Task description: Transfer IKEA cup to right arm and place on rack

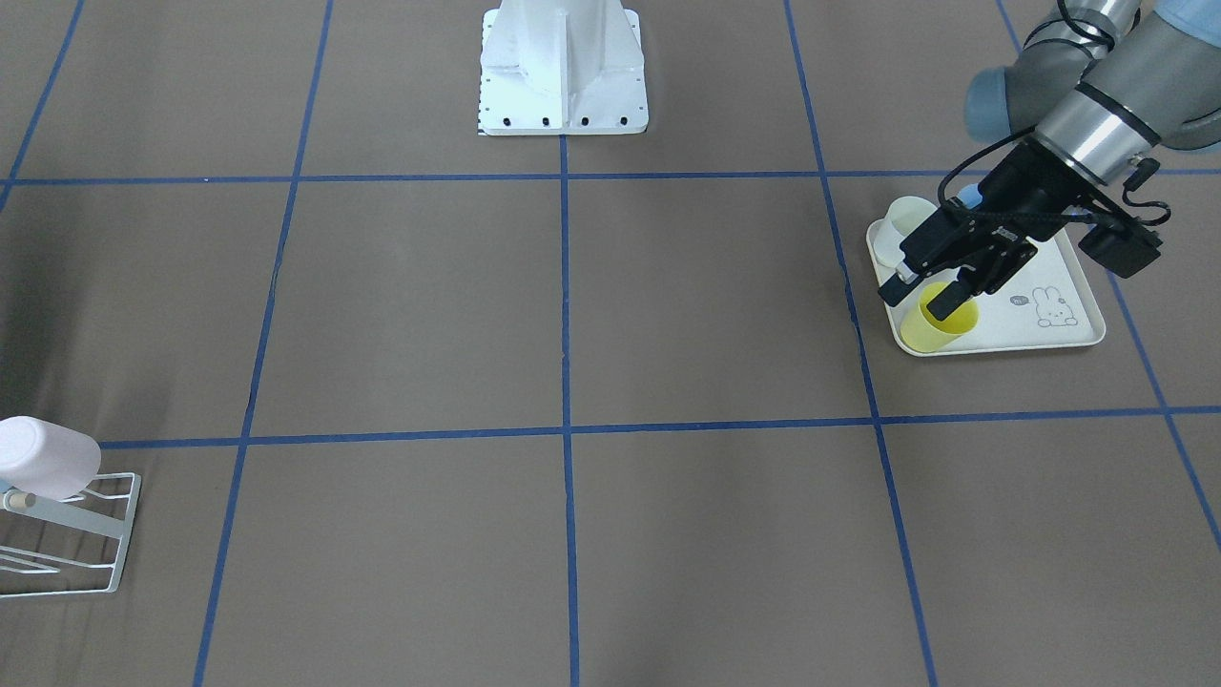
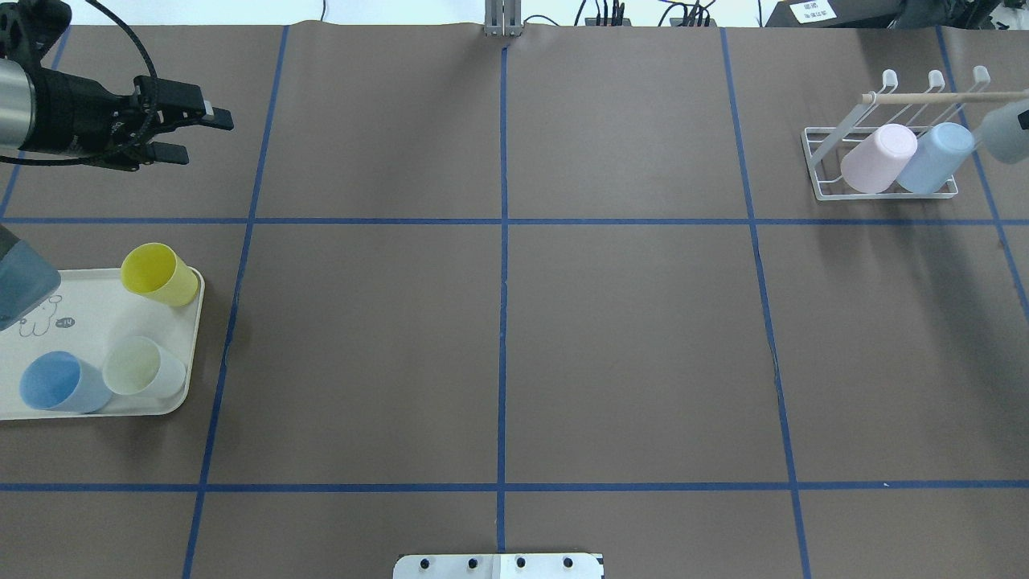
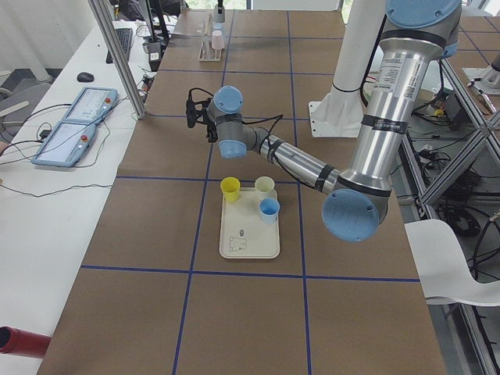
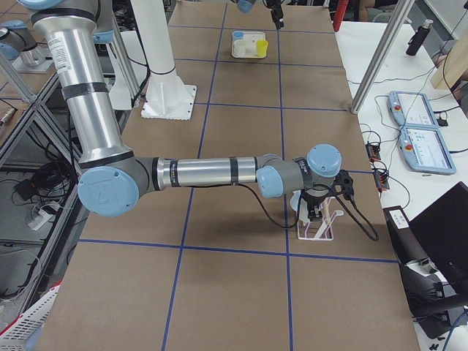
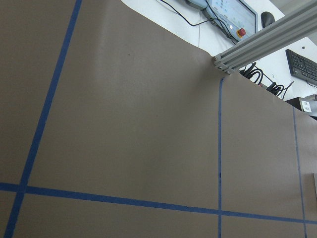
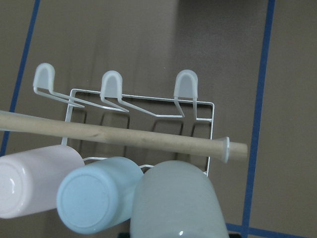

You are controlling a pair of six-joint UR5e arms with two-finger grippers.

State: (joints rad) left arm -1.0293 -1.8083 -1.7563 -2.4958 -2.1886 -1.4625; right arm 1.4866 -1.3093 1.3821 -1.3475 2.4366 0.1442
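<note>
Above the brown bench, the right gripper is clamping a pale cup beside the blue cup on the rack, risking knocking it loose; the left gripper is gaping wide.

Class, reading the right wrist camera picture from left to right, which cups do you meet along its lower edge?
pink cup → light blue cup → pale grey-green cup

Out of sight, my log
Rack cut by front view's edge; tray cut overhead; pale cup runs off wrist view; I cannot tell whether right gripper grips.
</note>
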